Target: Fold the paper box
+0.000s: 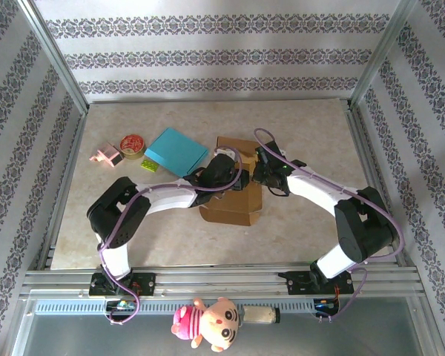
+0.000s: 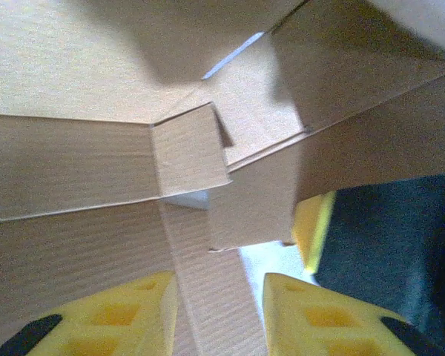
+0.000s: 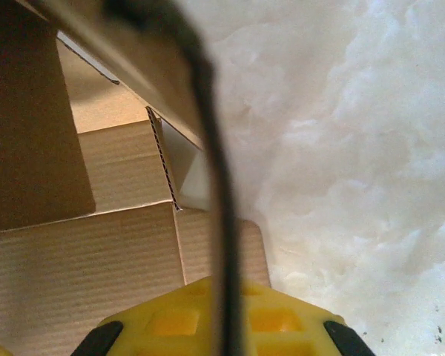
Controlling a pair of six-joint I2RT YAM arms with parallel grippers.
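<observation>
Table (image 1: 133, 237) with paper box (image 1: 233, 211), blue pad (image 1: 176, 150), tape roll (image 1: 132, 144), perhaps pink toy (image 1: 105, 155)

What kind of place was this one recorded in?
Probably a purpose-built robot test cell, not a home: a marble-look table fenced by aluminium frame posts and wallpapered panels, with the left arm and right arm bolted to a rail.

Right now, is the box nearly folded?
Partway. Some walls of the box already stand up. The right gripper seems to pinch a flap; the left gripper is open by an inner tab. Flaps are loose, so tucking and closing remain.
</observation>
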